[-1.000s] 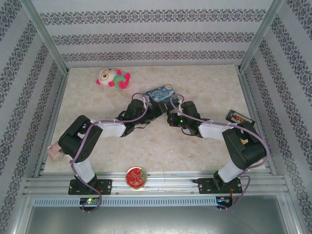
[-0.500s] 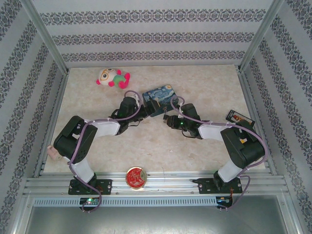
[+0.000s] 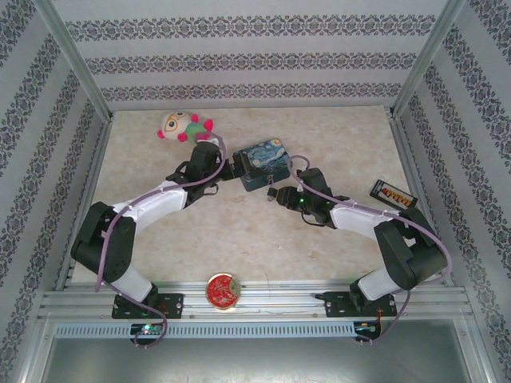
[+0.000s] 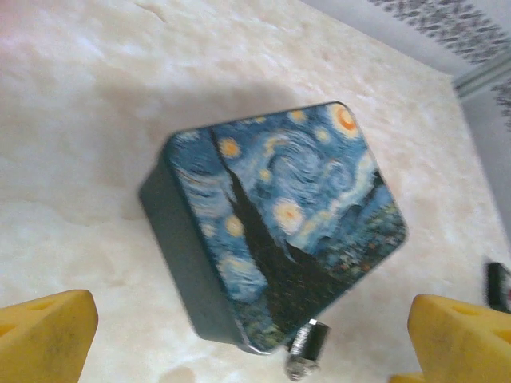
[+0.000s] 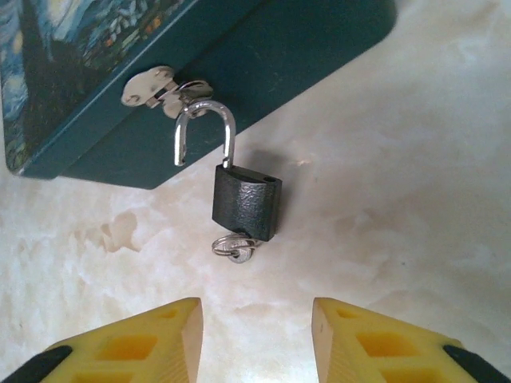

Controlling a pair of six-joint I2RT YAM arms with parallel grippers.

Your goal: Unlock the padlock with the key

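The dark grey padlock [image 5: 246, 203] lies on the table against the blue painted tin [image 5: 263, 56]. Its silvery shackle [image 5: 206, 128] is hooked through the tin's hasp [image 5: 160, 89], and one leg stands free of the body. The small silvery key [image 5: 236, 247] sticks in the padlock's underside, its ring head resting on the table. My right gripper [image 5: 255, 343] is open just short of the key, touching nothing. My left gripper [image 4: 251, 355] is open at the tin's [image 4: 279, 223] other side with nothing between its fingers. From there the padlock [image 4: 307, 351] peeks out past the tin's corner.
A plush toy [image 3: 185, 126] lies at the back left. A red round lid [image 3: 223, 290] sits at the front edge between the arm bases. A small dark box [image 3: 393, 193] lies at the right. The tin [image 3: 266, 163] stands mid-table between both grippers.
The left arm has stretched out and swung its gripper from the tin's front round to its left side. The right gripper has barely moved, still close to the padlock.
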